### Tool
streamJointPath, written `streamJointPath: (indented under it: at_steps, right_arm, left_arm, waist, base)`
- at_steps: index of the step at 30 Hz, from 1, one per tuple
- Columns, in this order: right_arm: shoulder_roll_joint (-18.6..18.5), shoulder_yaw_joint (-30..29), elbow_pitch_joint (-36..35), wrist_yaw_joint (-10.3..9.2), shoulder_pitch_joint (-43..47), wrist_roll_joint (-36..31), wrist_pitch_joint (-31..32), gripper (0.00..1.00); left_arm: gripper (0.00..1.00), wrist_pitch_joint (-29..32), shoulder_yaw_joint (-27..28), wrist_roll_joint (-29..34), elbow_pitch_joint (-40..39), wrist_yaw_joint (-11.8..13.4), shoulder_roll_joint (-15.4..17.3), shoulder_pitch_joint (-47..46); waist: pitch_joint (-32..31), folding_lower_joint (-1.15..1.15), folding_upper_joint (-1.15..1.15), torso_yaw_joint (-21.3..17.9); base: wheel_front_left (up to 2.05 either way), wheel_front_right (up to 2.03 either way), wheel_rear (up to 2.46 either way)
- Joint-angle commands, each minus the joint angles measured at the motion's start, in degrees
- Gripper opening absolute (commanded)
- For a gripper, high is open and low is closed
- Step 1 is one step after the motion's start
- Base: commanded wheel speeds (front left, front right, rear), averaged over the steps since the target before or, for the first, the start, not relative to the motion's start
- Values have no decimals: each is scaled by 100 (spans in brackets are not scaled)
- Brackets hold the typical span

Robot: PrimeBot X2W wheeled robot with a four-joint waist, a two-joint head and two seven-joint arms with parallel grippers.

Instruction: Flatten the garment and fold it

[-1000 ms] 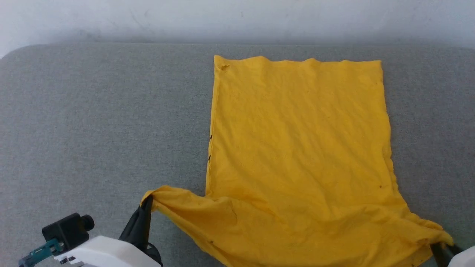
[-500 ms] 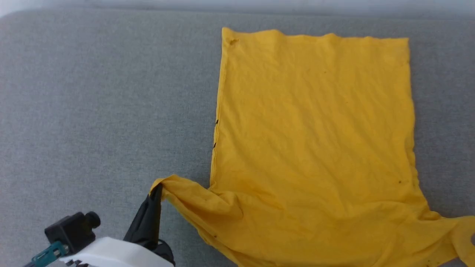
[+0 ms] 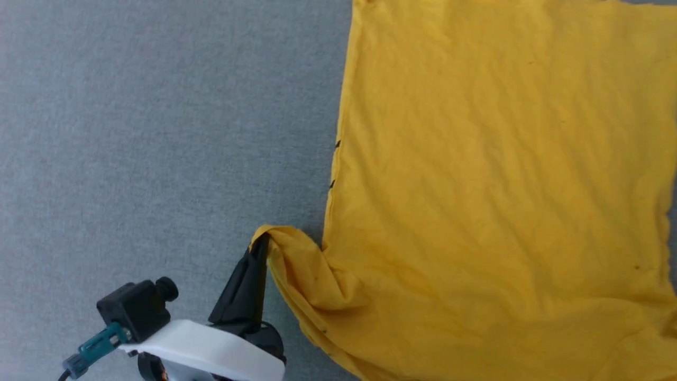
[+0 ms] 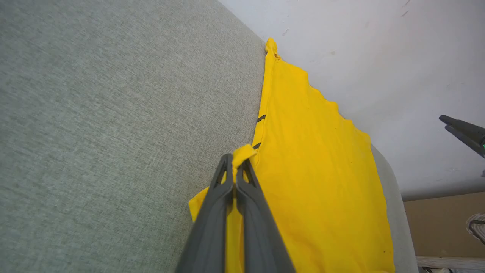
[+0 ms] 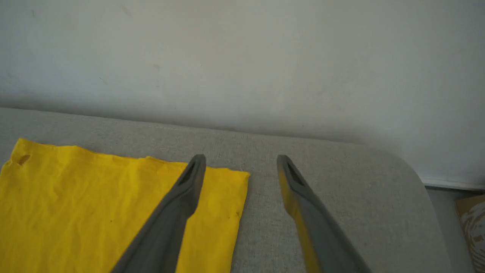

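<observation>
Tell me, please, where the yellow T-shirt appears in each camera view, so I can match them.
Head view: T-shirt fills the right half, its sleeve pinched by the left gripper at lower centre.
Left wrist view: T-shirt runs from centre to lower right.
Right wrist view: T-shirt lies lower left, partly behind the open right gripper.
Shared landmark: the grey padded surface under it.

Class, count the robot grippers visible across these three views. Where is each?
2. The left gripper is shut on the yellow garment's sleeve; the right gripper hangs open over the grey cushion, holding nothing.
</observation>
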Motion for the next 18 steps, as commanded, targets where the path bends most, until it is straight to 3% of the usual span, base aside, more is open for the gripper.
streamJointPath:
  at_steps: [1, 7, 13, 15, 17, 18]
  right_arm:
    - [51, -56, 181, -4, -79, -138, 23, 100]
    - [113, -372, 1013, -4, -98, -737, -165, 100]
    - [114, -538, 1352, -4, -101, -909, -358, 100]
    - [121, -553, 1423, -4, -111, -923, -427, 70]
    - [129, -549, 1479, -4, -129, -935, -486, 10]
    - [135, -527, 1500, -4, -134, -933, -517, 0]
  left_arm:
    - [0, -48, -38, 50, 2, -45, -39, -120]
    - [0, -143, -196, 58, 11, -65, -81, -229]
    - [0, -202, -226, 90, -37, -49, -91, -267]
    - [0, -215, -222, 97, -49, -40, -92, -273]
    - [0, -226, -221, 104, -53, -32, -93, -281]
    - [0, -230, -221, 107, -54, -25, -94, -284]
  waist:
    - [362, -1, 0, 347]
    - [642, -1, 0, 589]
    - [820, -1, 0, 659]
    - [859, -1, 0, 657]
    - [886, -1, 0, 644]
    - [895, -1, 0, 626]
  base:
    - [0, 0, 0]
    - [0, 0, 0]
    - [0, 0, 0]
    - [0, 0, 0]
    - [0, 0, 0]
    - [0, 0, 0]
